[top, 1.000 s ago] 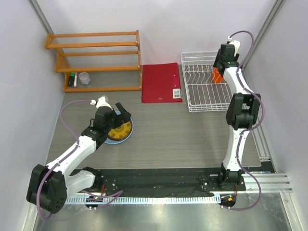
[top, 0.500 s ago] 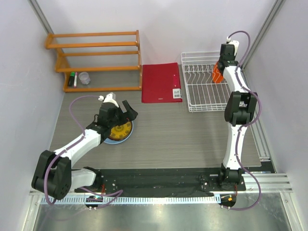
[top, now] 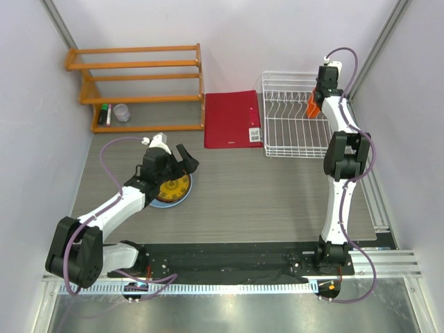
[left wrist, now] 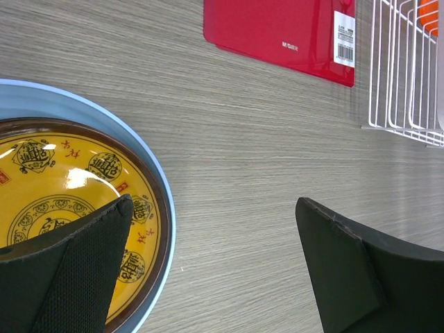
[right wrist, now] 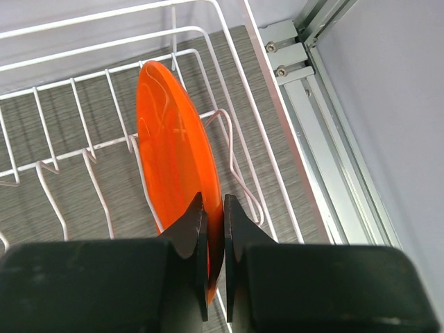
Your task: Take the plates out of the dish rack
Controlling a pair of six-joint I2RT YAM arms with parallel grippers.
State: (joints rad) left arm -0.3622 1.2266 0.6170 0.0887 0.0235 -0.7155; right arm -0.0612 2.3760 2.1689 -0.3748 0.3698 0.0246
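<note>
The right fingers (right wrist: pixel 196 232) pinch the orange plate (right wrist: pixel 170 139) standing in the far-right dish rack (top: pixel 288 125). The left fingers (left wrist: pixel 76 277) spread wide above the yellow plate (left wrist: pixel 62 173).

I see the orange plate (right wrist: pixel 173 139) upright in the rack (top: pixel 277 132), far right; yellow plate (left wrist: pixel 62 180) on blue plate (left wrist: pixel 41 104), near left.

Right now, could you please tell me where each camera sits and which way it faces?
Top external: above and behind the robot, facing down at the table; shows the left gripper and right gripper.
Left wrist: faces down past the open left gripper at the yellow plate on the light blue plate.
Right wrist: faces down into the dish rack; the right gripper is shut on the orange plate.
Shared: top and left wrist both show the red folder; top and right wrist, the orange plate.
</note>
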